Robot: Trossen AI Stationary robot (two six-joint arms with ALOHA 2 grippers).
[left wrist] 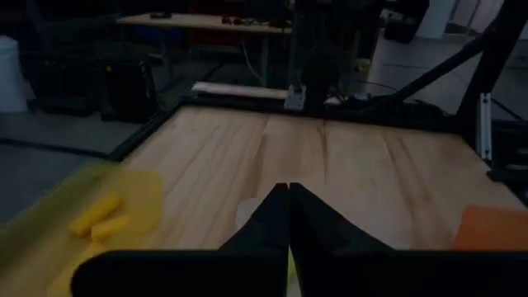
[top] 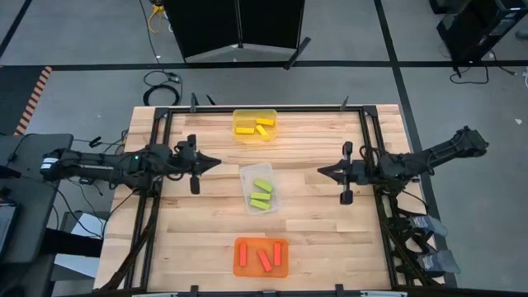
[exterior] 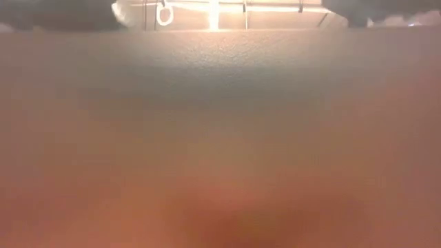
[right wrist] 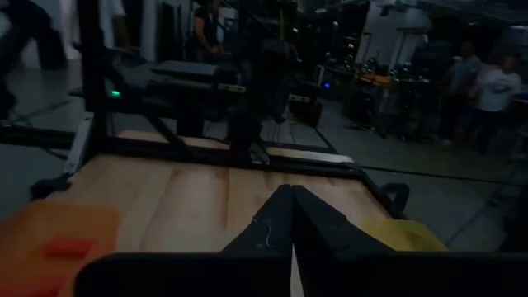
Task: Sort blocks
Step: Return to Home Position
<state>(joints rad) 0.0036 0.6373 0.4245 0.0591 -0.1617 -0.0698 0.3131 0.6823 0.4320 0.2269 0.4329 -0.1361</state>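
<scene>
Nine blocks [top: 261,195] are found binned by colour: yellow blocks [top: 252,128] in the yellow tray [top: 241,115] at 12 o'clock of the table [top: 330,231], green blocks [top: 262,186] in the clear tray [top: 250,173] at centre, red blocks [top: 264,260] in the orange tray [top: 252,270] at 6 o'clock. The left gripper [top: 216,162] is held at 9 o'clock of the clear tray, the right gripper [top: 321,171] at 3, both pinched closed, empty, the left nearer; only outward retreat is judged needed.
</scene>
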